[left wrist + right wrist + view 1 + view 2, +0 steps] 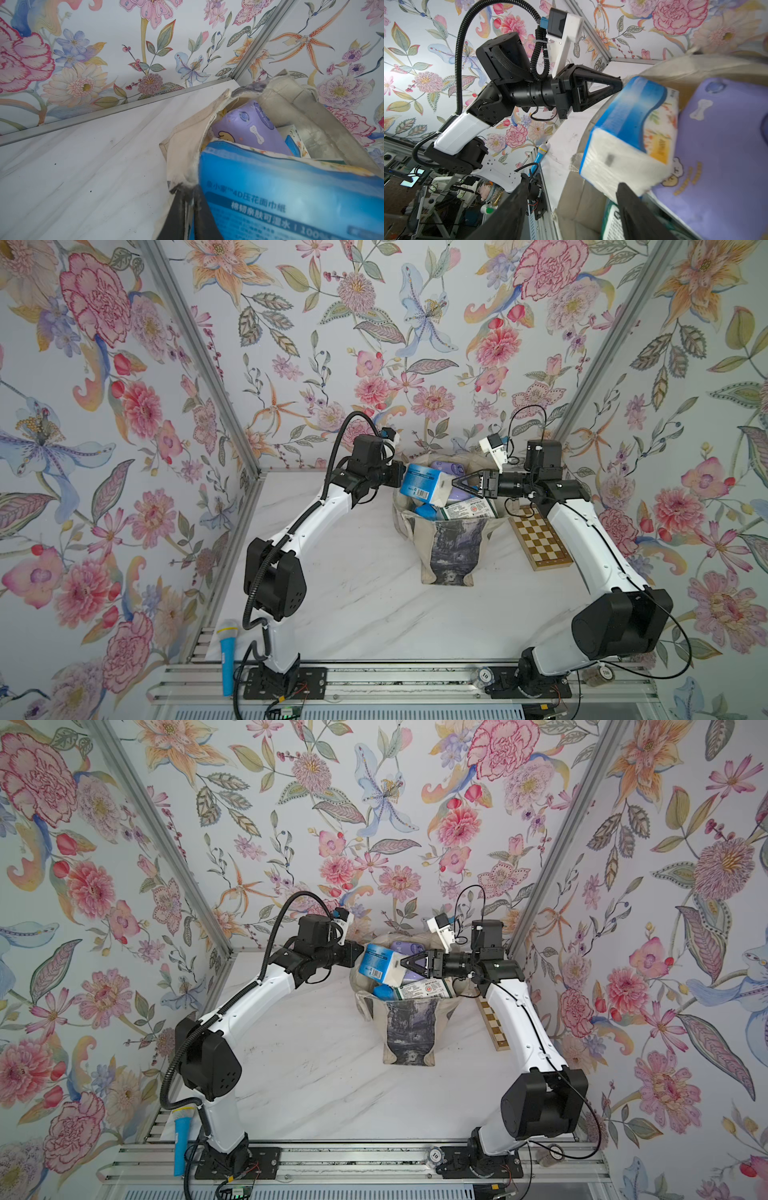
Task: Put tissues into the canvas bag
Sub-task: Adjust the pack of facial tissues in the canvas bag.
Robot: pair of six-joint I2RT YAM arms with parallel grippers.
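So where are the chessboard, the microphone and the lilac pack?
chessboard [537, 539], in a top view, middle of its chequered face.
microphone [227, 662], in a top view, its blue handle.
lilac pack [249, 127], left wrist view, its printed face.

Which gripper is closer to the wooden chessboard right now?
Right. The right gripper is over the canvas bag, on the side nearest the chessboard; the left gripper is at the bag's opposite rim, farther from the board.
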